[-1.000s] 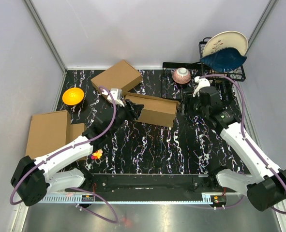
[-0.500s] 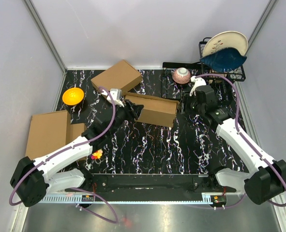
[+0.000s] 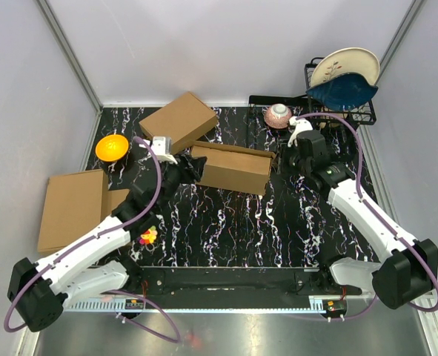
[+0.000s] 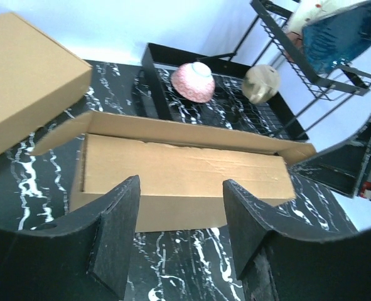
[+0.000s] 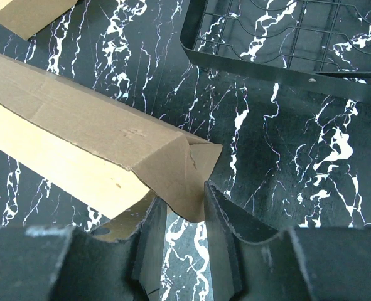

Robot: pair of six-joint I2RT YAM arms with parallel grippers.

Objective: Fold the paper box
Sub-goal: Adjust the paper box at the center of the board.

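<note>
The paper box lies across the middle of the table, a long brown cardboard piece with its back wall up and end flaps loose; it fills the left wrist view. My left gripper is just off its left end, open and empty, clear of the cardboard. My right gripper is at the box's right end. In the right wrist view its jaws stand narrow around the corner of the end flap. Whether both fingers press it is unclear.
A smaller closed brown box sits behind the left end. A flat cardboard slab lies far left beside an orange bowl. A pink bowl on a black tray and a dish rack stand back right.
My left arm has pulled back to the left, away from the box's left end. My right gripper has moved in on the right end flap and its jaws have narrowed.
</note>
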